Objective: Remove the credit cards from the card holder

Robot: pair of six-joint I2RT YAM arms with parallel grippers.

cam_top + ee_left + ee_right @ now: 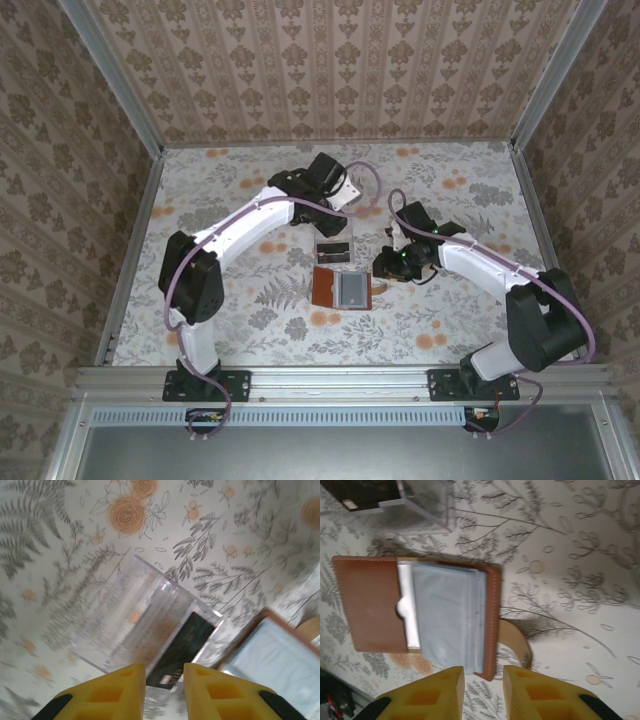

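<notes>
Locate card holder (340, 288) lying open and flat at mid-counter (230, 330), long axis left to right, strap tab (515, 640) toward the right arm. Note pale credit card (406, 611) seated in the leather pocket, and dark credit card (184, 647) already in clear tray (125, 610) just behind. Treat right gripper (483, 675) as nearer: fingers (437, 690) parted, empty, poised at the holder's strap edge. Read left gripper (164, 672) as likewise parted and empty, above tray.
</notes>
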